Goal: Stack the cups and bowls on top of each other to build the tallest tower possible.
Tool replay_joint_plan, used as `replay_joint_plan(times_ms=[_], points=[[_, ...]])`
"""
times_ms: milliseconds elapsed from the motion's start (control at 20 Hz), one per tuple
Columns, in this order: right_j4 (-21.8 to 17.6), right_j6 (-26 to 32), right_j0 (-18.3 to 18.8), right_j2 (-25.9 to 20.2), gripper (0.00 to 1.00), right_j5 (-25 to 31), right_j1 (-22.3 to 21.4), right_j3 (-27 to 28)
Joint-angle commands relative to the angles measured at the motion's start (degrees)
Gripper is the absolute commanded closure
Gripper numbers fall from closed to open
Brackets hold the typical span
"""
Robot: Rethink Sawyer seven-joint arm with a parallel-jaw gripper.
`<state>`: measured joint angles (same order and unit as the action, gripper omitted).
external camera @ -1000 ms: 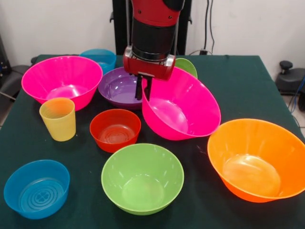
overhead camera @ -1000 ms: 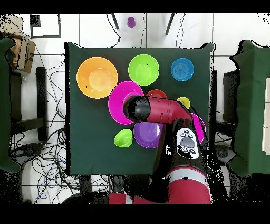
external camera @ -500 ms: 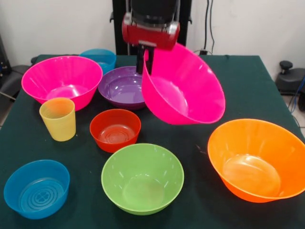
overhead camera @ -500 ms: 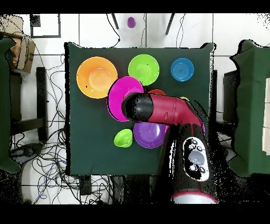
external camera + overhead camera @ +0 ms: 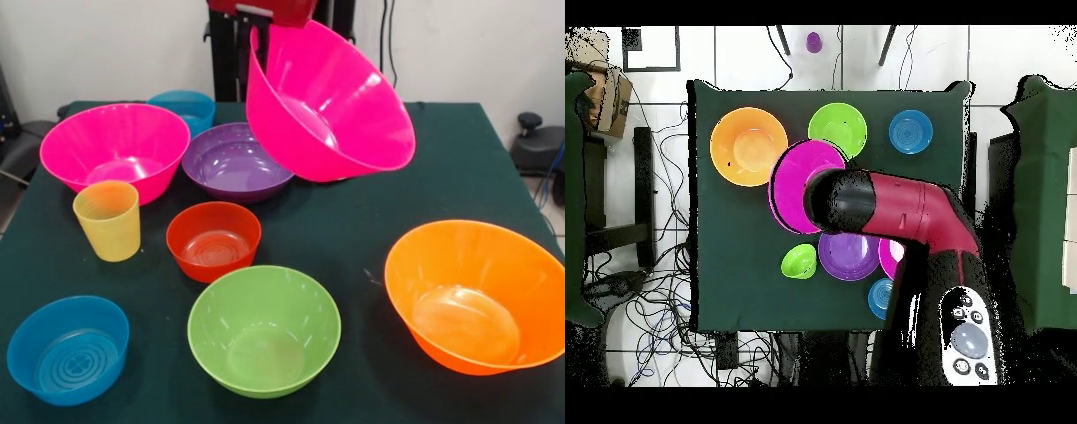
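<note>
Green table [image 5: 494, 168]: jaws [image 5: 256, 12] hold tilted pink bowl [image 5: 331, 102] aloft, empty.

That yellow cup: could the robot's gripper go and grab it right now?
Probably not yet. The gripper is holding a big pink bowl up in the air, so it is occupied. The yellow cup itself stands in the open, uncovered.

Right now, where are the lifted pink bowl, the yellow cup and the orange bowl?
lifted pink bowl [image 5: 331, 106]: front view, on its inner wall.
yellow cup [image 5: 108, 225]: front view, on its outer side wall.
orange bowl [image 5: 468, 322]: front view, on its inner bottom.
</note>
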<state>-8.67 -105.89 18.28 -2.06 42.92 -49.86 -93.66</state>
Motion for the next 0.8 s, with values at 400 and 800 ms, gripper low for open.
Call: replay_joint_plan(times_ms=[400,800], points=[[-1.1,-5.0,-6.8,-4.8,1.0,-0.5,5.7,0.6],[2.0,-15.7,-14.7,-0.6,1.0,-2.6,11.0,5.3]])
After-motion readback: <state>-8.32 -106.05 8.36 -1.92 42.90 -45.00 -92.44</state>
